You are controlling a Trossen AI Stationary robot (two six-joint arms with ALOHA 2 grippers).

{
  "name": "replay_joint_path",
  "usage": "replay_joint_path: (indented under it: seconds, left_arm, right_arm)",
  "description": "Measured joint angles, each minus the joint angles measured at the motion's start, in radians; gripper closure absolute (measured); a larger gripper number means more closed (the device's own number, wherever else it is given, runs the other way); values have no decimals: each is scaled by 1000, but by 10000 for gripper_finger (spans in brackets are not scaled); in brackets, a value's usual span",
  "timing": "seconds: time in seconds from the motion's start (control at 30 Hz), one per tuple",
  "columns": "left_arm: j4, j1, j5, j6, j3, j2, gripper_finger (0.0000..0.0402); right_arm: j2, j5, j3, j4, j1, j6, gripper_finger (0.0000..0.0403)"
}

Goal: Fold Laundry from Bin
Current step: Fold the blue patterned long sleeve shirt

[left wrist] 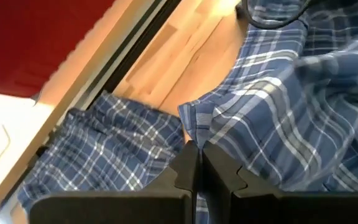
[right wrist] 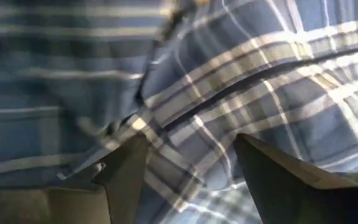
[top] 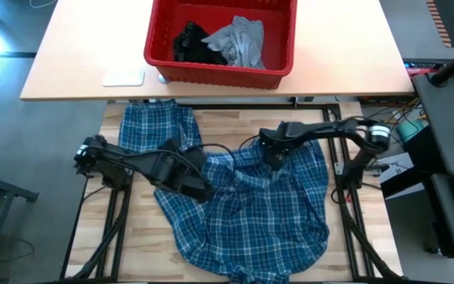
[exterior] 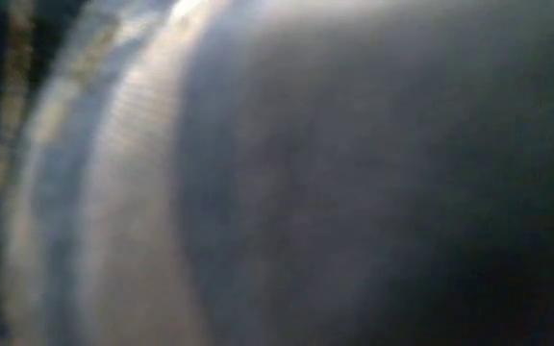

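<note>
The blue-and-white plaid shirt (top: 251, 221) lies crumpled and spread over the wooden table. One part (top: 152, 126) reaches toward the far left corner. My left gripper (top: 207, 192) is shut on the shirt near its left middle. My right gripper (top: 274, 162) points down, open, close over the shirt's far middle (right wrist: 229, 93); whether its fingertips touch the cloth I cannot tell. The red bin (top: 219, 76) stands on the far table, with a light grey T-shirt (top: 243, 41) and a black garment (top: 195, 43) inside. Blurred cloth fills the low view. My left gripper pinches an edge of the plaid shirt (left wrist: 190, 134) between its two shut fingers (left wrist: 219, 168), slanting down from the table's left side. One layer or several, I cannot tell. The cloth rises well up to the fingers; the rest lies slack on the table.
A white flat object (top: 123, 77) lies on the far table, left of the bin. A dark rail (top: 235, 102) runs between the two tables. Cables and equipment (top: 448, 142) crowd the right side. Bare wood (left wrist: 179, 56) shows between the shirt's two parts.
</note>
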Motion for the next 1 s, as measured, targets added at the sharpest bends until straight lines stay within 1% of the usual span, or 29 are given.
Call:
replay_joint_path:
  seconds: [0.1,0.13,0.17,0.23,0.3,0.37,0.43,0.5,0.53,0.63,0.67,0.7,0.77,0.87,0.93,1.0]
  left_arm:
    - [0,2,22,-16,-15,-18,402]
    - [0,2,25,-27,-19,-24,402]
    - [1,3,30,-38,-25,-28,402]
    - [2,3,51,-58,-42,-29,402]
    - [13,3,64,-74,-68,-29,402]
    - [45,4,99,-79,-105,-29,402]
    - [106,3,139,-70,-159,-27,402]
    - [169,3,189,-53,-224,-26,401]
    - [208,3,212,-45,-258,-26,401]
    - [333,3,276,-19,-362,-26,401]
    - [397,3,303,-3,-396,-26,401]
    - [469,3,328,19,-428,-26,401]
    - [635,3,385,64,-490,-26,401]
    - [841,3,444,88,-566,-26,401]
    - [904,2,452,73,-600,-26,401]
    - [906,3,453,47,-619,-26,401]
  right_arm:
    - [31,187,15,-110,-47,1,169]
    - [26,235,17,-139,-69,4,172]
    - [10,260,14,-155,-92,3,175]
    - [-35,262,-3,-156,-141,-4,178]
    - [-100,259,-21,-155,-190,-5,182]
    - [-173,256,-32,-153,-229,-3,187]
    - [-256,239,-36,-152,-256,-2,193]
    - [-334,191,-35,-125,-279,11,200]
    - [-370,148,-35,-106,-292,15,202]
    - [-444,-44,-35,-31,-324,44,206]
    - [-458,-99,-36,1,-328,60,207]
    - [-464,-133,-36,41,-326,67,207]
    - [-458,-158,-36,121,-312,68,207]
    - [-397,-159,-35,177,-288,63,207]
    - [-335,-158,-37,151,-271,58,207]
    - [-271,-139,-46,109,-257,46,207]
